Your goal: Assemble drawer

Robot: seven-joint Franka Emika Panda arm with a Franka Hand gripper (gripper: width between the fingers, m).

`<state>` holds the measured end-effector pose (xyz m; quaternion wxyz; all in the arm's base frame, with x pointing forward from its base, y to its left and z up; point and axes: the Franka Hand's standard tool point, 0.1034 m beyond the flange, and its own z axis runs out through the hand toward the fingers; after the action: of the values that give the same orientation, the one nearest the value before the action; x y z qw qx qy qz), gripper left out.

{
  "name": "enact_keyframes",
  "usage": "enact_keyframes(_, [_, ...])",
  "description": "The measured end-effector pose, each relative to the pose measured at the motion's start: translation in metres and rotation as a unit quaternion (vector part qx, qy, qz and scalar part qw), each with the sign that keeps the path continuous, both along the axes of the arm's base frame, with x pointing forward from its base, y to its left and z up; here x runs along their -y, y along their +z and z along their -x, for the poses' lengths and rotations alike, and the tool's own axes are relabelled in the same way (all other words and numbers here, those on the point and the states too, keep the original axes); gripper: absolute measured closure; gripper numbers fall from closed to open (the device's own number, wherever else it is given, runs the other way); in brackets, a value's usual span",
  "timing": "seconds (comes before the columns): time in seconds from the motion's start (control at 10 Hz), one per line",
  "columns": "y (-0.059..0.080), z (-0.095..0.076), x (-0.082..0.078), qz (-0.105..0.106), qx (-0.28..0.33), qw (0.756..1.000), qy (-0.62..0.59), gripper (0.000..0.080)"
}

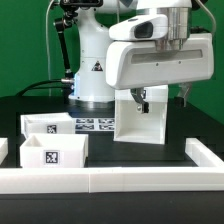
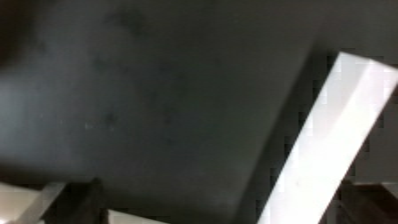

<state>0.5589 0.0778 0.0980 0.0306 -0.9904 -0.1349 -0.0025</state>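
The drawer's large white hollow case (image 1: 140,120) stands on the black table at centre right. Two small white trays with square tags sit at the exterior view's left: one behind (image 1: 48,125), one in front (image 1: 52,153). My gripper (image 1: 163,98) hangs over the case's top with its fingers wide apart, one dark finger (image 1: 142,99) down at the case's upper opening. In the wrist view a bright white case wall (image 2: 349,125) runs between the fingers, close to one of them. The gripper (image 2: 222,208) is open and holds nothing.
The marker board (image 1: 95,125) lies flat behind the trays, by the robot base (image 1: 92,75). A low white border rail (image 1: 110,181) runs along the front and up the exterior view's right side (image 1: 203,152).
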Motion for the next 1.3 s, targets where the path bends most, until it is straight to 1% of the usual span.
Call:
enact_keyframes(0.3, [0.0,0.002,-0.003,-0.004,-0.008,0.995,-0.095,0.015])
enact_keyframes(0.5, [-0.001,0.027,-0.006,0.002,-0.02,0.991,-0.133,0.015])
enact_keyframes(0.6, [0.003,0.036,-0.009,0.004,-0.022,0.99,-0.143,0.015])
enact_keyframes(0.8, [0.017,0.052,-0.013,0.009,-0.019,0.988,-0.15,0.015])
enact_keyframes(0.9, [0.028,0.063,-0.017,0.011,-0.018,0.988,-0.152,0.015])
enact_keyframes(1.0, [0.038,0.071,-0.016,0.013,-0.014,0.989,-0.15,0.015])
enact_keyframes(1.1, [0.045,0.075,-0.015,0.014,-0.009,0.989,-0.148,0.015])
enact_keyframes(1.3, [0.044,0.075,-0.015,0.014,-0.009,0.989,-0.148,0.015])
